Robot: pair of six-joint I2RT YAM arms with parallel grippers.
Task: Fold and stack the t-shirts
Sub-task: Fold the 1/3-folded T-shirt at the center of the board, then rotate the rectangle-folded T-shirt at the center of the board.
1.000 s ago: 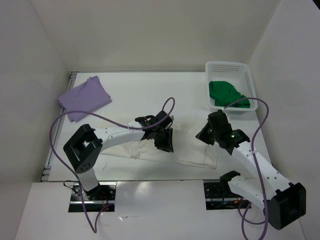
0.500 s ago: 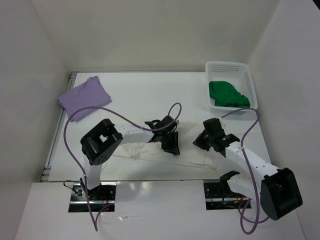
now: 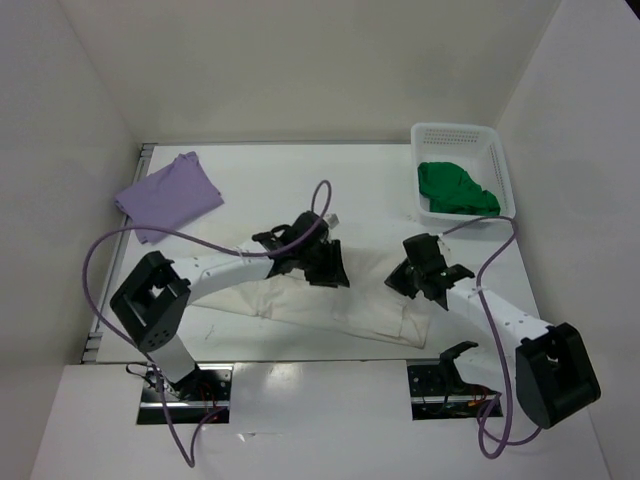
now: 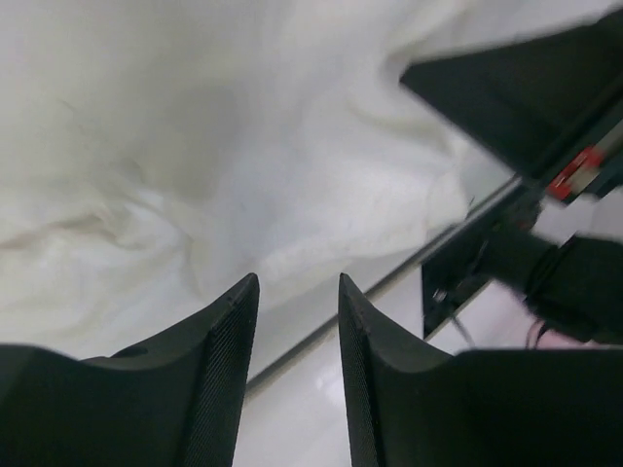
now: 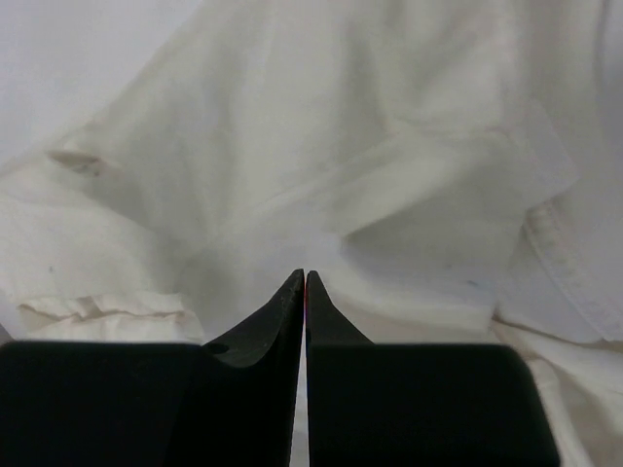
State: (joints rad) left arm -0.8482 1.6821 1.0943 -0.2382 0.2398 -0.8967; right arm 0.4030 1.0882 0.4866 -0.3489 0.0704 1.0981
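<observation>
Both grippers are hanging over the white cloth t-shirt [image 3: 350, 315], and neither is gripping it.
At far left, the lavender purple cloth t-shirt [image 3: 168, 196] is lying flat in a compact shape near the far left corner of the white table [image 3: 260, 180], well apart from everything else. The left gripper [image 3: 325, 268] is hanging over the middle of the white t-shirt, its two fingers standing apart with nothing between them. The white t-shirt is lying rumpled and spread across the near middle of the table. The right gripper [image 3: 415, 275] is hanging above that shirt's right end, its fingers pressed together tip to tip, with no cloth showing between them. At far right, the bright green cloth t-shirt [image 3: 455, 188] is lying bunched inside the white perforated plastic basket [image 3: 452, 132] at the far right corner.
</observation>
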